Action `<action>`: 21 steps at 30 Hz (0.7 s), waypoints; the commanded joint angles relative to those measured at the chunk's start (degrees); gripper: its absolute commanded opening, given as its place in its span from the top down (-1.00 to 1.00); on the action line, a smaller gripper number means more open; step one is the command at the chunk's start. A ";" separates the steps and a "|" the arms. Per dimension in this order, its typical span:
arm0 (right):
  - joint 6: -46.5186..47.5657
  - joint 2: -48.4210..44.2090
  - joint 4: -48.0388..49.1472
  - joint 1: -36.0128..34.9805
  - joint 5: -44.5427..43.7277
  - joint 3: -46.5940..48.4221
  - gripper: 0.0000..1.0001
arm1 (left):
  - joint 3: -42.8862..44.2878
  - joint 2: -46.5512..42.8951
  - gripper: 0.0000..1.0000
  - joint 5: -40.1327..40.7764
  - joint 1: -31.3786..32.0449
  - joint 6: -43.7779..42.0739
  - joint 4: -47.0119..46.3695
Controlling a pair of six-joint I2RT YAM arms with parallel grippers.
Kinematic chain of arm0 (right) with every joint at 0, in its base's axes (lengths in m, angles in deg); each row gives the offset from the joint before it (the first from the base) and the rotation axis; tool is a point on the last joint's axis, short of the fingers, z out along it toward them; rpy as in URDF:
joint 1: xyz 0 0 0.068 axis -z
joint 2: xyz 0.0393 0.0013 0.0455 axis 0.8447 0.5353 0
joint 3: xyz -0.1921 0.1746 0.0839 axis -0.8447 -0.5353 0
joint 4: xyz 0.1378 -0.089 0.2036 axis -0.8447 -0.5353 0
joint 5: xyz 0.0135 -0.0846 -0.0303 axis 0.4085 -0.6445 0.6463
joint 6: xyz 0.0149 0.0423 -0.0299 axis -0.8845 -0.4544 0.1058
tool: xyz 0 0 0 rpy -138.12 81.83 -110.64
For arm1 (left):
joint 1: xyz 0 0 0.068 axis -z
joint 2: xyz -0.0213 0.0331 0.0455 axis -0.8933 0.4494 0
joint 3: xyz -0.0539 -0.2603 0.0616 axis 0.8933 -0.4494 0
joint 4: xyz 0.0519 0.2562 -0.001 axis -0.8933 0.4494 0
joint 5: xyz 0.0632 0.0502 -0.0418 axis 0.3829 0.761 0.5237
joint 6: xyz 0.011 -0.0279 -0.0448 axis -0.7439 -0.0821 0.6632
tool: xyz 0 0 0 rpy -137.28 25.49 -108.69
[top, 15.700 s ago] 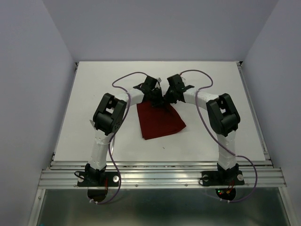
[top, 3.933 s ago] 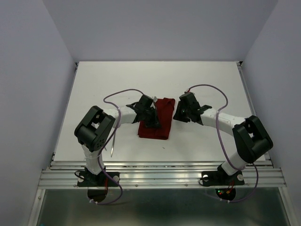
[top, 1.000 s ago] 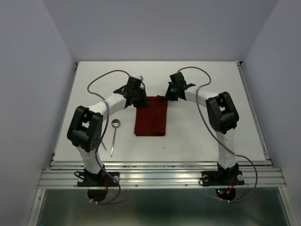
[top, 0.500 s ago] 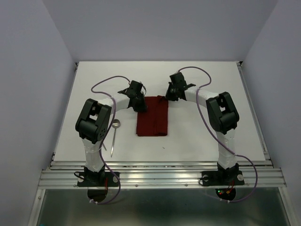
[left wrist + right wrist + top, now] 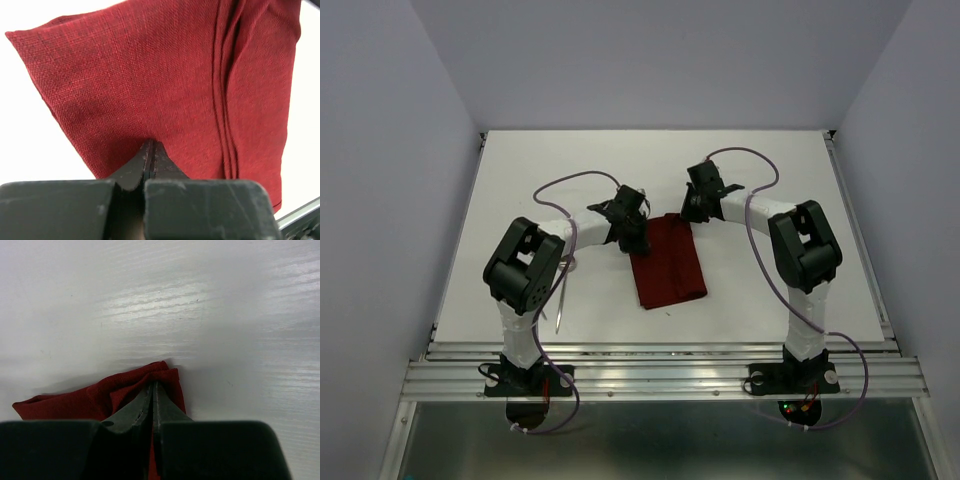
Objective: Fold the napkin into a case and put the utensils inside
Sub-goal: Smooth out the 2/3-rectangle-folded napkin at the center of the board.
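Note:
The dark red napkin (image 5: 668, 265) lies folded into a narrow long strip near the middle of the table, its near end slanting right. My left gripper (image 5: 636, 240) is shut on the strip's left side; in the left wrist view its closed tips (image 5: 150, 145) pinch the cloth (image 5: 150, 75). My right gripper (image 5: 692, 212) is shut on the far right corner, where bunched cloth (image 5: 100, 395) sits around its tips (image 5: 153, 385). The utensils (image 5: 561, 300) lie left of the strip. Slim silver handles and part of a spoon's round bowl show; the left arm partly covers their far ends.
The white table (image 5: 770, 170) is walled by grey panels on three sides, with an aluminium rail (image 5: 660, 375) along its near edge. Purple cables loop over both arms. The left arm's elbow (image 5: 525, 265) hangs over the utensils.
The left gripper has shut on the napkin's left side and moved right and nearer. The strip has shifted right, and its near end has swung to the right. The right gripper kept its hold.

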 commanded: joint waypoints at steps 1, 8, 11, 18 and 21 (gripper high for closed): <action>1.80 -2.07 -1.58 -0.50 -1.79 -0.73 0.85 | 3.76 -3.46 1.00 3.61 0.10 -3.13 6.97; 1.62 -2.34 -1.58 -0.50 -1.35 -0.47 0.85 | 12.11 -1.36 0.71 1.61 -0.51 -2.00 6.72; 1.45 -2.16 -1.49 -0.50 -0.83 -0.20 0.85 | 15.28 1.54 0.01 0.03 -0.51 -1.12 6.37; 0.92 -2.07 -1.49 -0.50 -0.30 0.32 0.85 | 18.44 7.25 -0.45 -3.58 -0.69 0.11 3.38; 0.74 -2.16 -1.40 -0.50 0.05 0.32 0.85 | 19.50 9.01 -0.45 -4.63 -0.87 0.64 2.50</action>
